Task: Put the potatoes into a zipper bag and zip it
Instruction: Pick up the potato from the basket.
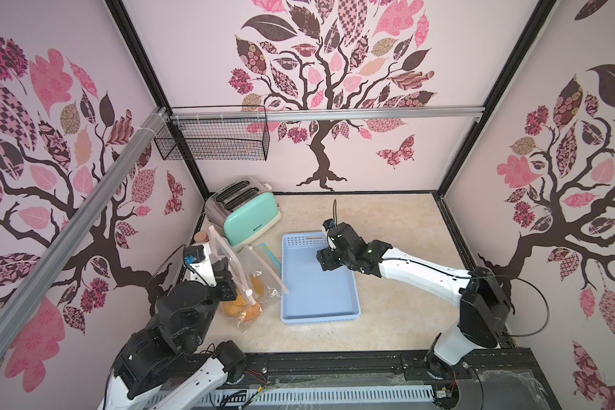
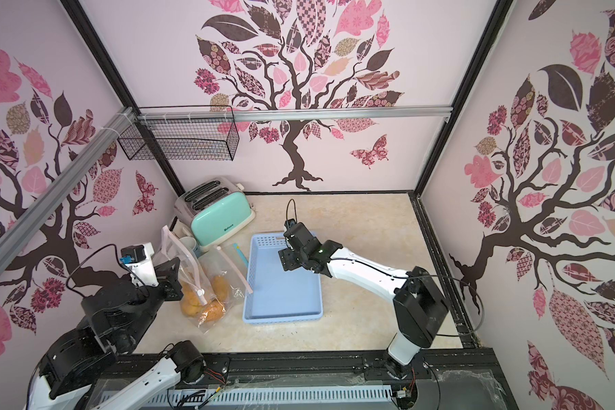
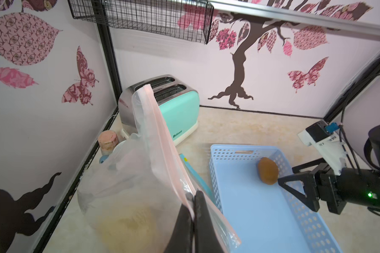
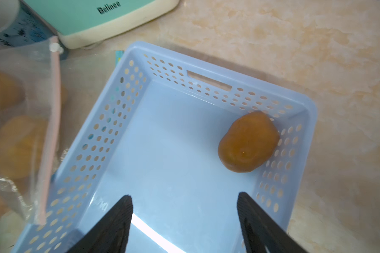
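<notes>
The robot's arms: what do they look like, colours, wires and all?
The left arm and right arm have white shells between chunky black joint housings, with thin black cables looping alongside. Each wrist carries a small white camera mount with a blue plug. The left gripper and right gripper end in black triangular jaws. A green light glows on the right wrist.

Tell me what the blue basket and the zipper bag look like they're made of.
Blue basket: likely moulded plastic, smooth and slightly glossy; rows of round holes, glare on its floor. Zipper bag: thin clear plastic film, crinkled, contents showing through hazily; pink zip strip.
</notes>
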Action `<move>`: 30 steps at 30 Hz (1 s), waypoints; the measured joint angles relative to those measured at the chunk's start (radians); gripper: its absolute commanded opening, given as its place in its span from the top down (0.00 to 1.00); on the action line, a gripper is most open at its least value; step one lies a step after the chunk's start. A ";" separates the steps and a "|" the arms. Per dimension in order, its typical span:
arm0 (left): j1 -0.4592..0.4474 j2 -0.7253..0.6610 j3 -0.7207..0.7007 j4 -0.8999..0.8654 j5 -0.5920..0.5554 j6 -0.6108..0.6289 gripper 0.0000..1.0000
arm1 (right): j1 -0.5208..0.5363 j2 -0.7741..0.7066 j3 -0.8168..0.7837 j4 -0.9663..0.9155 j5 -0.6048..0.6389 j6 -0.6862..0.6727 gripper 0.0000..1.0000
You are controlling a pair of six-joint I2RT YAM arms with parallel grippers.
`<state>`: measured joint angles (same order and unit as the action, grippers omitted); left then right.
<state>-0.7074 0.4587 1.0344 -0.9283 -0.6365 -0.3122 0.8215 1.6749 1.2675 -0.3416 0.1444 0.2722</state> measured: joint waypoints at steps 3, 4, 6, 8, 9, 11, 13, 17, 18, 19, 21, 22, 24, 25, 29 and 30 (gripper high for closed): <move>0.000 -0.024 -0.041 -0.001 -0.018 0.000 1.00 | -0.009 0.075 0.059 -0.039 0.035 -0.015 0.19; 0.000 -0.032 -0.053 -0.001 -0.022 0.000 1.00 | -0.012 0.101 0.080 -0.048 0.050 -0.019 0.18; 0.000 -0.050 -0.078 0.002 -0.030 -0.001 1.00 | -0.013 0.142 0.117 -0.068 0.080 -0.027 0.18; 0.000 -0.061 -0.102 0.008 -0.035 -0.001 1.00 | -0.015 0.174 0.142 -0.085 0.115 -0.034 0.18; 0.000 -0.064 -0.113 0.011 -0.036 -0.001 1.00 | -0.015 0.184 0.146 -0.091 0.131 -0.037 0.18; 0.000 -0.067 -0.137 0.019 -0.037 -0.001 1.00 | -0.017 0.200 0.150 -0.104 0.167 -0.045 0.16; 0.000 -0.068 -0.156 0.024 -0.040 0.000 1.00 | -0.018 0.213 0.151 -0.112 0.195 -0.055 0.16; 0.000 -0.068 -0.172 0.026 -0.040 0.000 1.00 | -0.021 0.245 0.175 -0.133 0.223 -0.062 0.14; 0.000 -0.068 -0.173 0.026 -0.040 0.001 1.00 | -0.023 0.252 0.185 -0.137 0.226 -0.063 0.14; 0.000 -0.068 -0.173 0.026 -0.040 0.004 1.00 | -0.026 0.260 0.194 -0.138 0.227 -0.063 0.14; 0.000 -0.068 -0.175 0.029 -0.042 0.008 1.00 | -0.027 0.280 0.217 -0.145 0.228 -0.062 0.13; 0.000 -0.068 -0.176 0.029 -0.043 0.011 1.00 | -0.027 0.291 0.227 -0.149 0.228 -0.061 0.13; 0.000 -0.068 -0.179 0.029 -0.044 0.014 1.00 | -0.027 0.311 0.243 -0.153 0.229 -0.058 0.12; 0.000 -0.068 -0.180 0.029 -0.044 0.015 1.00 | -0.030 0.320 0.248 -0.157 0.230 -0.056 0.12; 0.000 -0.071 -0.181 0.029 -0.044 0.021 1.00 | -0.035 0.350 0.254 -0.166 0.239 -0.043 0.12; 0.000 -0.072 -0.181 0.029 -0.044 0.021 1.00 | -0.036 0.356 0.254 -0.168 0.243 -0.040 0.11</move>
<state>-0.7074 0.3862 0.8532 -0.8993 -0.6804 -0.2909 0.7853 2.0304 1.5211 -0.5095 0.3870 0.2321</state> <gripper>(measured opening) 0.047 0.882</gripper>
